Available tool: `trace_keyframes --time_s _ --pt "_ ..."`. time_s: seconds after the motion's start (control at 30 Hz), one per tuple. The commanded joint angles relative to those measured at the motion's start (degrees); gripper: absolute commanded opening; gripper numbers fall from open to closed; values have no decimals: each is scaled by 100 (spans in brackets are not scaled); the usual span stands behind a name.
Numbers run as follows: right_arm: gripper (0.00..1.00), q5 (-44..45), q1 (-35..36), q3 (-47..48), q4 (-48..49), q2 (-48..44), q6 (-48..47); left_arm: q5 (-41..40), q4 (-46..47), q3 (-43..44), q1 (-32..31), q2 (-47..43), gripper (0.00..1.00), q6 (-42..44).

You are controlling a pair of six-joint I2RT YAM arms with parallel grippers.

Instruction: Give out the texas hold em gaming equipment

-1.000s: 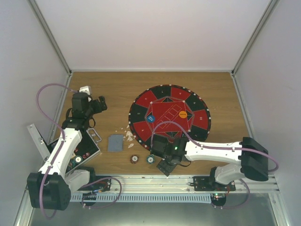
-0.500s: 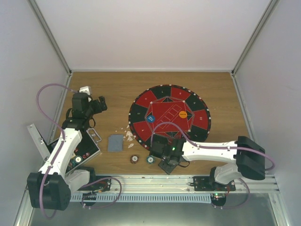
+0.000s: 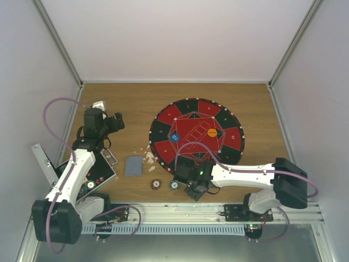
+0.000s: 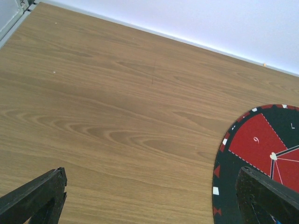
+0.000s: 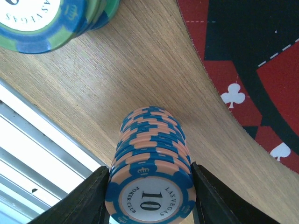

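My right claw (image 5: 149,173) stood clamped on the chip stack (image 5: 150,140), one finger (image 5: 93,196) against each flank and no gap showing on either side. How hard the fingers pressed I could not tell. The stack, orange and blue at the rims, sat on bare wood of the counter (image 5: 140,60), close to its near edge and just beside the rim of the round mat (image 5: 261,70). A second stack (image 5: 46,23), blue and green, stood apart from it, farther along the same edge. I judged the chips stiff, smooth-faced and fairly dense, so the column would behave as loose layers, not as one solid piece. Its rims already sat slightly staggered, and a sideways jolt could shear it. The correct hold was therefore across the diameter, with the fingers covering as many layers as possible, lowest chips included. The long axis of the stack ran upright from the counter, and the printed top face pointed up toward my wrist. My left claw (image 4: 149,196) hung with its fingers wide apart and nothing between them, over bare wood at the far-left part of the counter.
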Motion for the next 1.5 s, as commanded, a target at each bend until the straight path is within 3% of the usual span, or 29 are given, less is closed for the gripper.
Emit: trace_keyframes --time_s 0.0,0.37,0.6,0.97,1.47 --pt "45 -71 50 -50 58 -19 110 26 164 -91 0 -168 99 -54" --pt "41 -132 -110 300 -306 -384 398 3 171 -144 1 -241 99 -98" --pt "40 -158 -1171 535 -515 -676 276 -66 179 -169 7 -259 99 -115" --pt "40 -365 -2668 204 220 -157 -278 -174 157 -153 7 -283 99 -117" --pt "40 -718 -2800 141 784 729 -773 -290 171 -170 14 -213 99 -135"
